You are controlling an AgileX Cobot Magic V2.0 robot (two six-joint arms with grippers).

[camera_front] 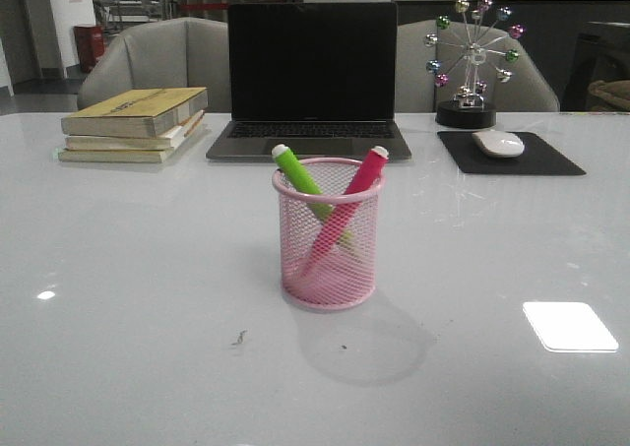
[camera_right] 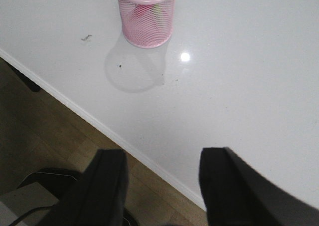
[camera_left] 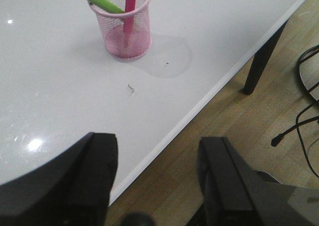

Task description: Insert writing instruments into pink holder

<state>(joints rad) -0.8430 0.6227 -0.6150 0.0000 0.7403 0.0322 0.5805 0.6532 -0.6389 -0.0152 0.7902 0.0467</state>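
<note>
The pink wire-mesh holder [camera_front: 328, 237] stands upright mid-table. Inside it the lime green marker [camera_front: 301, 179] leans left with its white tip up, and the magenta marker [camera_front: 365, 175] leans right, the two crossing. The holder [camera_left: 127, 24] shows far off in the left wrist view with both the green marker [camera_left: 105, 4] and the magenta marker [camera_left: 130, 0] in it. It shows again as the holder [camera_right: 147, 17] in the right wrist view. My left gripper [camera_left: 158, 156] is open and empty over the table's front edge. My right gripper [camera_right: 163, 171] is open and empty there too. Neither arm appears in the front view.
Behind the holder stand a laptop [camera_front: 309, 82], a stack of books [camera_front: 135, 123], a mouse [camera_front: 498, 143] on a black pad [camera_front: 512, 156] and a ball ornament [camera_front: 472, 62]. The table's front edge [camera_left: 199, 104] borders wooden floor; a table leg [camera_left: 261, 59] and cables [camera_left: 304, 118] are beside it.
</note>
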